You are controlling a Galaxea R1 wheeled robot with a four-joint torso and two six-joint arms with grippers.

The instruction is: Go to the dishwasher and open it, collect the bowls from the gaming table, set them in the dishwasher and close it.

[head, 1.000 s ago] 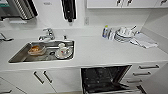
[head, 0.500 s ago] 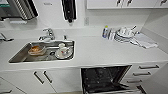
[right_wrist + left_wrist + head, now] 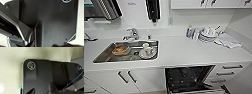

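Plainly, the built-in dishwasher with its dark interior (image 3: 187,78) stands open beneath the white countertop (image 3: 184,53), its door dropped forward and down, just right of the stainless-steel sink (image 3: 102,57). In that sink sit a clear bowl with orange contents (image 3: 121,49) and a white cup on a plate (image 3: 147,51). Further right of the sink, toward the wall, white plates and cups (image 3: 207,33) are stacked beside a folded cloth (image 3: 229,41).

Whether either end effector is wide, narrow or holding anything I cannot tell; the wrist views give dark robot plate over pale speckled floor.

The lowered door is the hazard, in my judgement: it juts into the path of the base, so a turn or drive close to the cabinets could strike or strain it. A second risk is mistaking the sink's dishes for the bright plastic bowls wanted.
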